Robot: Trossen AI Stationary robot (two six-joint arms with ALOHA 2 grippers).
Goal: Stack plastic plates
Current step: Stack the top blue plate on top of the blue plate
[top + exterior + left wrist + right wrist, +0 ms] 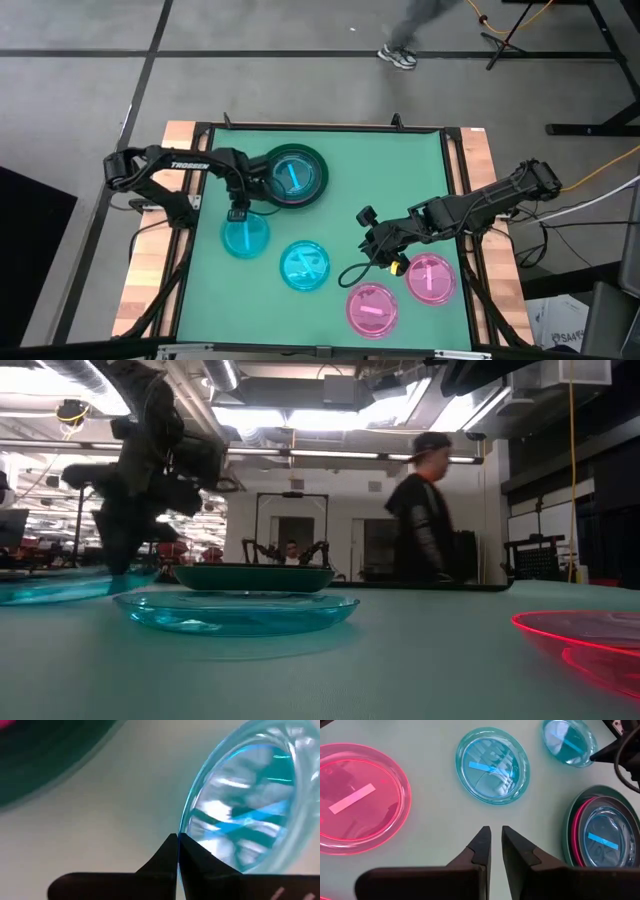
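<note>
On the green tabletop (420,170), the left gripper (238,213) has its fingers pinched on the rim of a cyan plate (245,237), just beside the stack (291,176) on the dark green plate. A second cyan plate (304,265) lies mid-table, two pink plates (372,308) right. The right gripper (492,840) hovers, fingers slightly parted; the left wrist view shows the rim pinch.

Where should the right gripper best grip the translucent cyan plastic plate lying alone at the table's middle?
Probably its raised rim: the round translucent cyan plastic plate lies flat and shallow. Come from above on the edge nearest the right gripper.
</note>
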